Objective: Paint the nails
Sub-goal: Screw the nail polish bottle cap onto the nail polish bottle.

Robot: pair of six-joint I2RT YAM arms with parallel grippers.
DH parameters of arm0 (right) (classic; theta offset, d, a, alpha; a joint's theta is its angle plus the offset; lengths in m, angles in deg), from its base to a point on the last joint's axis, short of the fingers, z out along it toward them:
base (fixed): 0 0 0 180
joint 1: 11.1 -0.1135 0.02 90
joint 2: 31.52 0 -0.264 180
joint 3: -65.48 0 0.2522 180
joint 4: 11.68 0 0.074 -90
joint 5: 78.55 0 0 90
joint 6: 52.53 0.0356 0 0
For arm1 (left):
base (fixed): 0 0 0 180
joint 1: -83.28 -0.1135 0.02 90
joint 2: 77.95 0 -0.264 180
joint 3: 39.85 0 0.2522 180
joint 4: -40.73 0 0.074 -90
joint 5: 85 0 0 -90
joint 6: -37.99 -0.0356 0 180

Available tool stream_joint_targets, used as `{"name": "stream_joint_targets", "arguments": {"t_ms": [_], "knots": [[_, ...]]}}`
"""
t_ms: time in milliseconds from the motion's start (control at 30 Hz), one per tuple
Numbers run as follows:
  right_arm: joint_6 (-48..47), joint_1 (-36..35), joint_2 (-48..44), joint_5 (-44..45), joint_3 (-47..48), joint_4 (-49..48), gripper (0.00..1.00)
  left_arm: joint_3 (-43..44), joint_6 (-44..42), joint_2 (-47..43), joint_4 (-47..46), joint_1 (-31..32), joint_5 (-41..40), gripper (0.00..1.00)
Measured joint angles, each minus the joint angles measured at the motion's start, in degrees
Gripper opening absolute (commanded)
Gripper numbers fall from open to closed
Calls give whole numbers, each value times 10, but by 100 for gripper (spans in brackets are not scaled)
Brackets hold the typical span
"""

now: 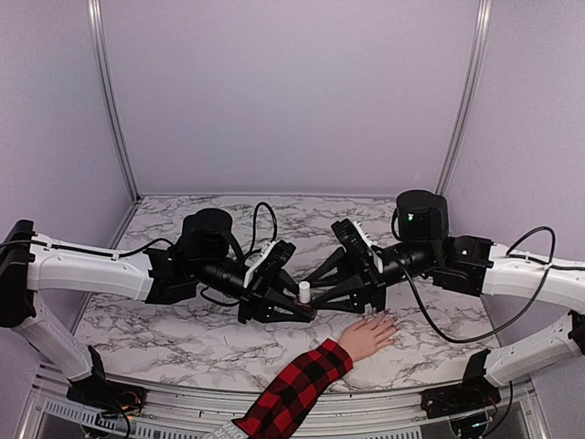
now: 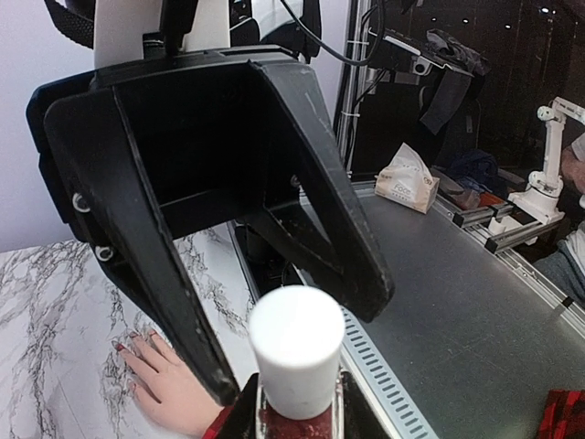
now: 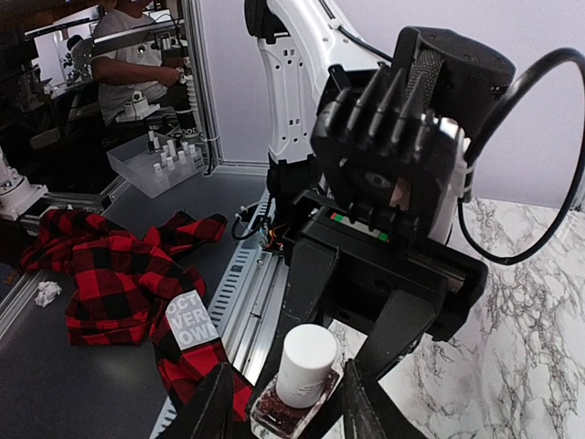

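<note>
Although crowded at the centre of the top view, shows plainly who has what. Has the left claw clamped shut on the polish bottle, low on the dark-red glass, upright, white cap on. Has the right claw facing it from the right of the frame, jaws partly spread, one finger to each side of the cap, a sliver of gap visible on both sides in the right wrist view; holding nothing, as far as can be seen. Puts the pale hand flat on the marble bench, lower right of centre in the top view, just below the right claw, digits pointing toward the upper right. Runs the red-and-black plaid sleeve from the wrist down to the bottom edge of that frame. Finds the nails at the lower left of the left wrist view, at the tips of the spread digits beside the right claw's nearer finger; looks dark red on the outermost one, too small elsewhere to judge. Sets bottle and hand apart. Beyond the bench, shows a tissue pack at the right of the left wrist view, and a heap of red plaid cloth at the left of the right wrist view, with a tray of small bottles above it.
</note>
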Motion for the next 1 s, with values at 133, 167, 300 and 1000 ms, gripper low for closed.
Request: {"name": "stream_joint_targets", "arguments": {"t_ms": [133, 167, 300, 1000], "knots": [[0, 0, 11, -16, 5, 9, 39, 0, 0, 0, 0, 0, 5, 0], [0, 0, 12, -18, 6, 9, 39, 0, 0, 0, 0, 0, 7, 0], [0, 0, 13, -26, 7, 12, 34, 0, 0, 0, 0, 0, 8, 0], [0, 0, 22, -17, 19, 28, 11, 10, -13, 2, 13, 2, -5, 0]]}}
